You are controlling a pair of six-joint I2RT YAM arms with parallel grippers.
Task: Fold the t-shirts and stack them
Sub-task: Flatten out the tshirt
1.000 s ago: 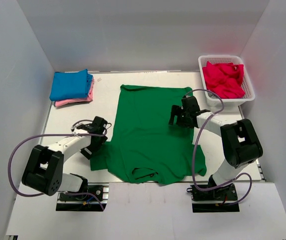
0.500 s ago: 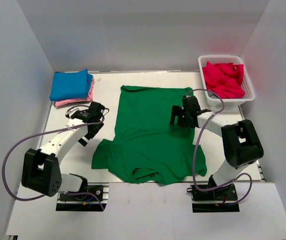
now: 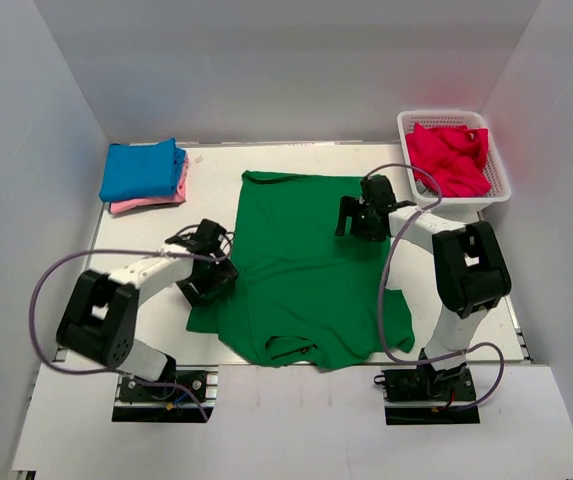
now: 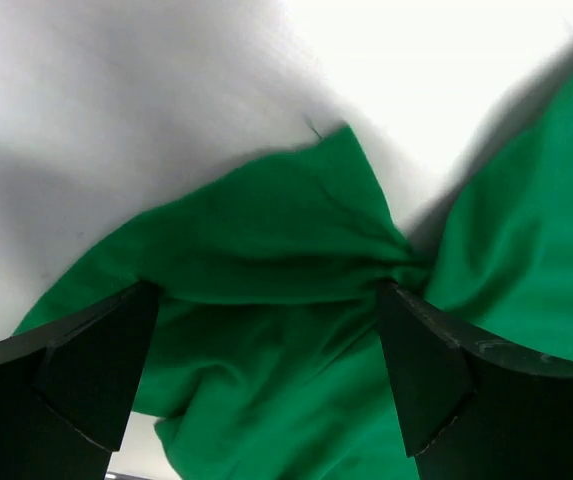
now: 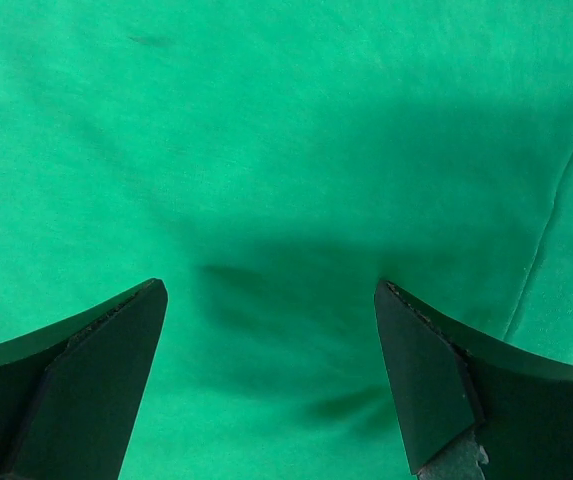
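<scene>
Sleeve (image 4: 266,230) of green t-shirt (image 3: 301,275), spread flat mid-table, bunched under left gripper (image 3: 209,285): with both sets of jaws wide apart and empty, pinch its outer hem low, pin the far cloth with right gripper (image 3: 359,217), then fold inward smoothly.

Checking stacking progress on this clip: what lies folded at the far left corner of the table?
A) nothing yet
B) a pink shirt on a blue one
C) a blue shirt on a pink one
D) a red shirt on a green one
C: the top view shows a folded blue t-shirt lying on a pink one, while the green t-shirt is spread flat and the red one sits in the basket.
</scene>
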